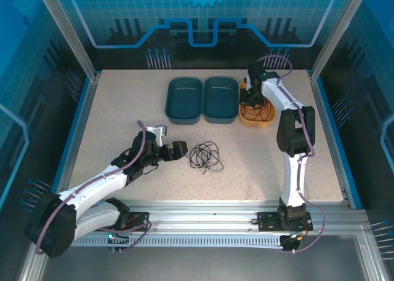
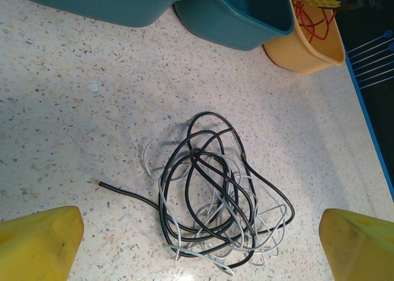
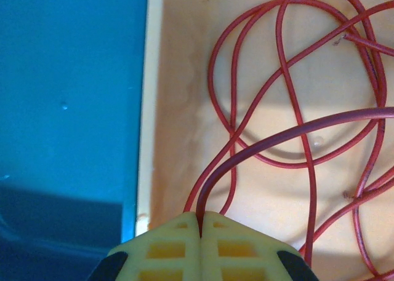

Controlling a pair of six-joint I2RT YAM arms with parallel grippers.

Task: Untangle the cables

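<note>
Just ahead of L gripper (image 1: 169, 141), btwn its two yellow fingers (image 2: 37, 247) in the L wrist view, the black cable (image 2: 197, 161) and white cable (image 2: 146, 160) lie knotted together in one loose heap on the speckled table (image 1: 123, 109). L jaws are spread wide, w/ the fingers standing apart from the heap on either side. One black end trails out toward the L-hand finger. Further out from L gripper, past the heap, two teal bins (image 1: 184, 99) (image 1: 220, 99) sit side by side.

R gripper (image 3: 200, 218) is down inside the orange bin (image 1: 255, 122), which touches the right teal bin. R jaws are pressed together, pinching a strand of the red cable (image 3: 295, 109) at the tips. Rest of the red cable loops over the bin floor ahead of & to the right of the tips. Teal bin interior shows just left of R gripper, beyond the orange rim.
</note>
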